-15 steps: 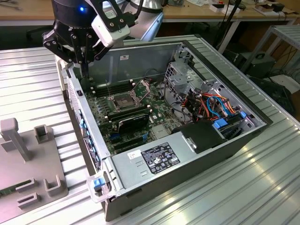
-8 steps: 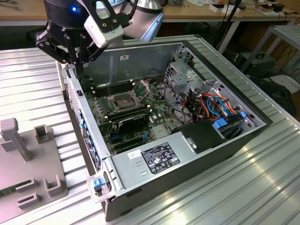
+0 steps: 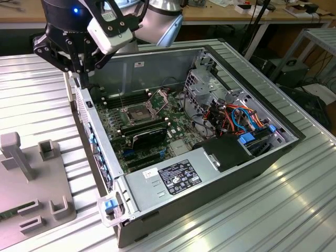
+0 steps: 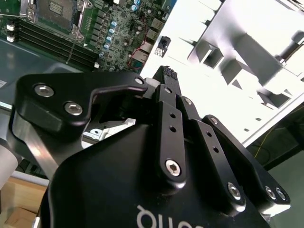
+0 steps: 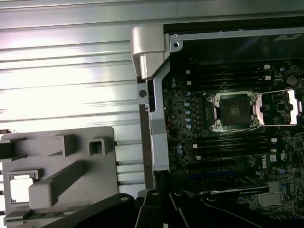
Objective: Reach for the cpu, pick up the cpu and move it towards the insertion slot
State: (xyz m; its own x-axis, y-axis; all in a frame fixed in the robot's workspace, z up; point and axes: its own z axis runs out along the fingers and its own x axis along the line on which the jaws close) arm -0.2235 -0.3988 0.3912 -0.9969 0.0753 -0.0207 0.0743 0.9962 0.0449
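We see gripper (image 3: 84, 79) above open computer case (image 3: 157, 65), over case edge nearest grey fixture (image 3: 31, 189) on worktop (image 3: 294, 210). Fingers are together. Cpu (image 5: 21, 188) lies flat in square pocket at fixture's edge, well apart from gripper. Insertion slot (image 5: 235, 111) on motherboard (image 5: 190, 156), bracket swung open, between memory slot rows (image 5: 228, 145).

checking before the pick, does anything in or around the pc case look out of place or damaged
Nothing looks spilled or broken. The insertion slot is empty with its bracket swung open, and the cpu lies flat in the grey fixture outside the case.
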